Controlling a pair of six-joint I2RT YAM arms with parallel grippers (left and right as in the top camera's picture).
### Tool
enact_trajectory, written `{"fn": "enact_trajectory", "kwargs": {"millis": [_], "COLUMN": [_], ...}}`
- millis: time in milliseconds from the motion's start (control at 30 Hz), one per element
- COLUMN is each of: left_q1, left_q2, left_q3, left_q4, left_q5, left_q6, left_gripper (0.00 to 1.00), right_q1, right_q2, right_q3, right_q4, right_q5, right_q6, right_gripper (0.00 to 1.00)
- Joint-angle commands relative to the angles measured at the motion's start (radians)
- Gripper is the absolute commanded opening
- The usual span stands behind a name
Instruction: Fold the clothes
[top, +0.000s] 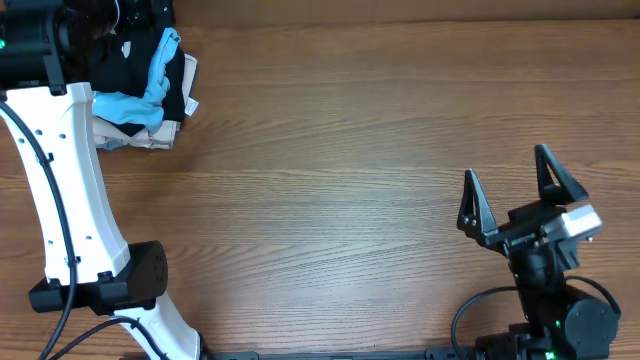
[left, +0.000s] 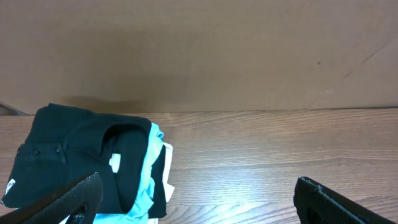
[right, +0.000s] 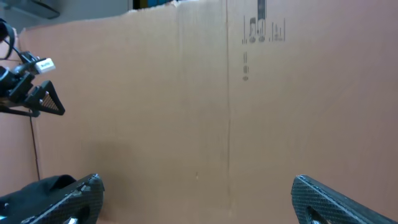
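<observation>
Left wrist: end effector finger (left: 71, 198) hides black shirt (left: 68, 149) corner

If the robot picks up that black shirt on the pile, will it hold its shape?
Probably not: the black shirt lies in soft, rumpled folds, so it should droop from wherever it is pinched. Being thin cloth, it looks light. Pushed, it might drag the light-blue garment beneath it along.

- I take this for a robotics lab bench: a bare brown wood-grain table (top: 350, 150).
- Behind the table, a plain brown cardboard screen (left: 199, 56).
- At the table's near edge, a white robot arm (top: 60, 190) and a black robot arm (top: 545, 265).
</observation>
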Motion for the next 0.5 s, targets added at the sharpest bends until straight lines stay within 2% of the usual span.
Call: {"fn": "enact_trajectory", "kwargs": {"millis": [0, 467], "left_q1": [0.001, 0.001], "left_q2": [0.001, 0.001], "left_q3": [-0.002, -0.002], "left_q4": [0.0, 0.0], "left_q5": [0.011, 0.011], "left_q6": [-0.01, -0.01], "left_gripper": [1.0, 1.0], "right_q1": [0.006, 0.018], "right_q2": [-0.04, -0.09], "right_q3": [-0.025, -0.173], "right_q4": [0.012, 0.185], "right_q5": [0.016, 0.027], "right_q6": [0.0, 0.0], "right_gripper": [1.0, 1.0]}}
